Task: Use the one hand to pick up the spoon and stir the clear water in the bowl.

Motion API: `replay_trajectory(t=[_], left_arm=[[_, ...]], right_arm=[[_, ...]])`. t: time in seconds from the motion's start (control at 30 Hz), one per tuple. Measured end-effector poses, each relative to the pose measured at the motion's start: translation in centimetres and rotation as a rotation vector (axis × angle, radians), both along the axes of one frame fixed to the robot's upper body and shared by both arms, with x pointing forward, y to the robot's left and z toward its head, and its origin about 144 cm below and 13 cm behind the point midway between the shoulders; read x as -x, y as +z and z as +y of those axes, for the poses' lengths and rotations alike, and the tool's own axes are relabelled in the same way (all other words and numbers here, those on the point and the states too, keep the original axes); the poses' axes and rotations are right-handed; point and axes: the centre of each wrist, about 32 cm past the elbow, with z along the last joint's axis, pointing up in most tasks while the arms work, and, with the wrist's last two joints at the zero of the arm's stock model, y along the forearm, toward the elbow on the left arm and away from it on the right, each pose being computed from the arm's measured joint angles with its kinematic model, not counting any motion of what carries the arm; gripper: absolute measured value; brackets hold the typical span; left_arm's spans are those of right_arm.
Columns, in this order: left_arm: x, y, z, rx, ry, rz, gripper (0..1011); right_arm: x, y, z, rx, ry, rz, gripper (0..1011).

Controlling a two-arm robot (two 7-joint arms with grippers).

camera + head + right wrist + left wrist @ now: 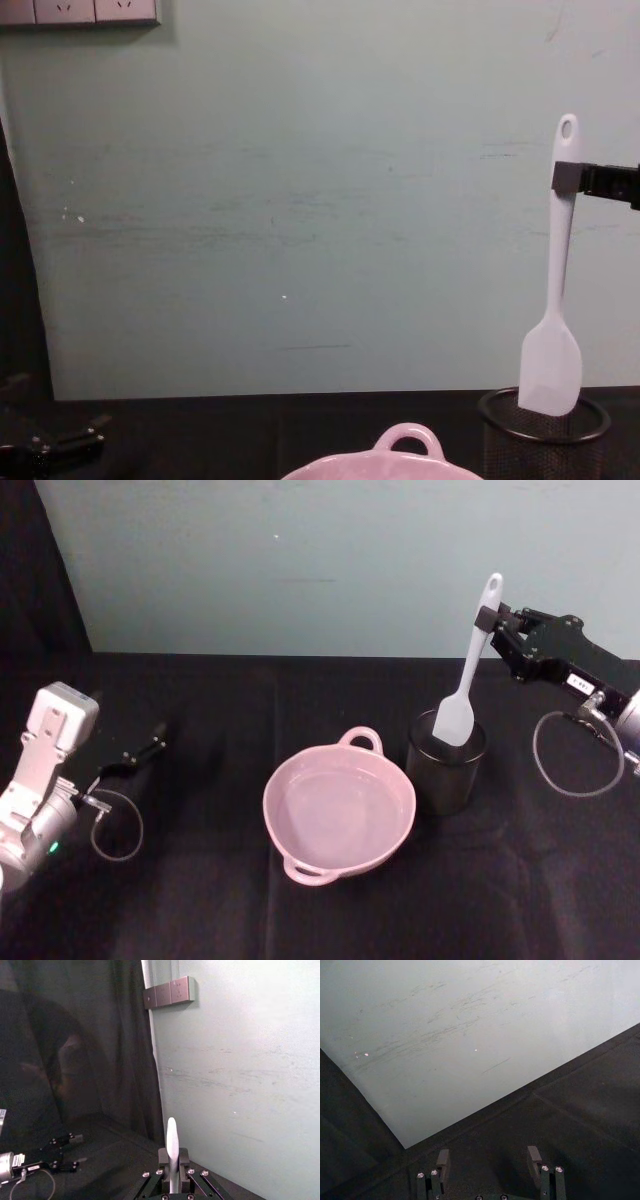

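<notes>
The white spoon (470, 670) hangs upright, and my right gripper (497, 630) is shut on its handle just below the hole. Its flat blade (550, 368) hangs at the rim of the black mesh cup (446, 763). In the right wrist view the handle (172, 1152) stands between the fingers of that gripper (172, 1162). The pale pink bowl (400, 830) sits at the table's middle, left of the cup, with clear water inside. From the chest view I see the bowl's loop handle (405, 438) and the spoon (560, 250). My left gripper (140, 755) rests open at the far left, its fingers (442, 1160) apart.
A black cloth (200, 900) covers the table, with a pale green wall (300, 560) behind. Cable loops hang by the left arm (115, 825) and the right arm (575, 755). Wall sockets (80, 12) sit high on the left.
</notes>
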Motion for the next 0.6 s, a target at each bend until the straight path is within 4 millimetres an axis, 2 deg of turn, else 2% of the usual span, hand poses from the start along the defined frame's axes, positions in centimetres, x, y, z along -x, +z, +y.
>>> replay_trajectory(t=[0.6], left_arm=[[0.0,0.0,0.0,0.0,0.0,0.0,1005]], right_arm=[[0.0,0.0,0.0,0.0,0.0,0.0,110]])
